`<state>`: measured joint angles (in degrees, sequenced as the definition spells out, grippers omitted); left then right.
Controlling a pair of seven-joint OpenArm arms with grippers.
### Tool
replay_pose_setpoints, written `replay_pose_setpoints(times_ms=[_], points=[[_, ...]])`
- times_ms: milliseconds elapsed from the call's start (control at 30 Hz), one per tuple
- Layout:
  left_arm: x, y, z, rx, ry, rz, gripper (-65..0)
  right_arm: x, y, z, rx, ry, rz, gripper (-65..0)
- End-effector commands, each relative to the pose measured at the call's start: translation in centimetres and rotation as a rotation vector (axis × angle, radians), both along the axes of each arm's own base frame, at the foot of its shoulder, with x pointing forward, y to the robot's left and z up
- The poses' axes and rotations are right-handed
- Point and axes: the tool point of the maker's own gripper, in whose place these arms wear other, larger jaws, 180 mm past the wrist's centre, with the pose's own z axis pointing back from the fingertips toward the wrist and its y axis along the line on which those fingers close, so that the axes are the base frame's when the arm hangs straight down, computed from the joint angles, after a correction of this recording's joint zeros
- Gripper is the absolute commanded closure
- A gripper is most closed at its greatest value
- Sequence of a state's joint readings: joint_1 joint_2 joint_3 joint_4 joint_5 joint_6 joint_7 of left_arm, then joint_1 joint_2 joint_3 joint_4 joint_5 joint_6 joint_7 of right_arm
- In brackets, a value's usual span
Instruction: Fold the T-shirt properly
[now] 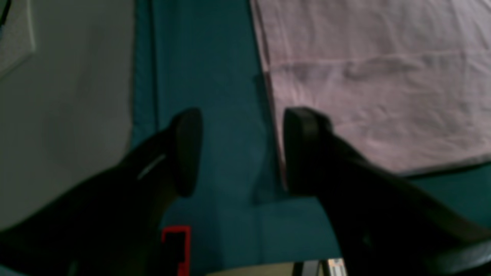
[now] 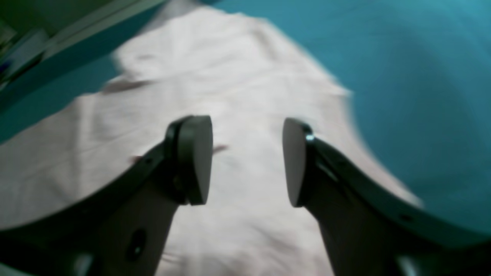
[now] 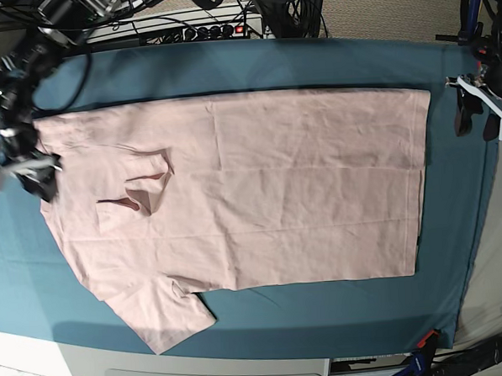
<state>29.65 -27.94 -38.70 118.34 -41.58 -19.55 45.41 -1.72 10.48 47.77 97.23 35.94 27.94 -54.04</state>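
While the left gripper hangs over the teal cloth in the left wrist view, its jaws stand well apart with nothing between them. One dark finger sits over bare cloth; the other overlaps the hem edge of the pink T-shirt, which fills the upper right of the picture. Whether that finger touches the fabric cannot be told. Grey floor shows to the left of the cloth.

Seen from the right wrist, the right gripper is also wide open and holds nothing. Its fingers frame pale shirt fabric, which runs away from the camera and narrows toward the top. Teal cloth lies to the right and along the upper left. The picture is blurred, so contact with the fabric cannot be judged.

From the base view, the T-shirt lies spread flat across the worktop, plain side up, hem toward the picture's right and neck toward its left. One sleeve sticks out at the lower left; the other is turned in onto the chest. The right gripper is at the shirt's left edge, near the shoulder. The left gripper is just beyond the hem's far corner, over the cloth
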Motion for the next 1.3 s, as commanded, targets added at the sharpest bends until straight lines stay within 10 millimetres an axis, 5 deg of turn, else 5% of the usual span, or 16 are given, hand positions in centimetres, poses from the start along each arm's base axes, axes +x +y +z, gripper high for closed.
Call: replay_pose_setpoints(times_ms=[0, 200, 467, 633, 800, 933, 1100, 1267], points=[[0.5, -0.1, 1.2, 0.006, -0.042, -0.019, -34.5, -0.4, -1.6, 2.0, -0.047, -0.04, -0.01, -30.1], [0.4, -1.8, 1.5, -0.032, -0.053, -0.106, -34.5, -4.6, -6.2, 2.0, -0.102, 0.106, -0.044, -30.1], [0.2, -2.8, 1.7, -0.056, -0.059, -0.157, -34.5, -5.9, -9.6, -3.7, 0.151, 0.205, -0.075, -30.1], [0.2, -2.8, 1.7, -0.06, -0.06, -0.157, -34.5, -5.5, -8.4, -6.7, 0.405, 0.185, -0.044, -30.1], [0.2, -2.8, 1.6, -0.059, -0.058, -0.157, -34.5, -5.3, -5.0, -8.0, 0.576, 0.186, 0.061, -30.1], [0.0, -2.4, 1.2, -0.092, -0.022, -0.109, -34.5, -5.3, -4.4, -8.1, 0.594, 0.189, 0.09, -29.3], [-0.4, -1.2, -0.2, -0.147, 0.039, -0.02, -34.5, -5.3, -4.5, -8.0, 0.589, 0.19, 0.09, 0.0], [-1.2, -1.0, -2.3, -0.256, 0.108, 0.013, -34.3, -5.3, -4.5, -7.9, 0.589, 0.188, 0.09, 0.0]])
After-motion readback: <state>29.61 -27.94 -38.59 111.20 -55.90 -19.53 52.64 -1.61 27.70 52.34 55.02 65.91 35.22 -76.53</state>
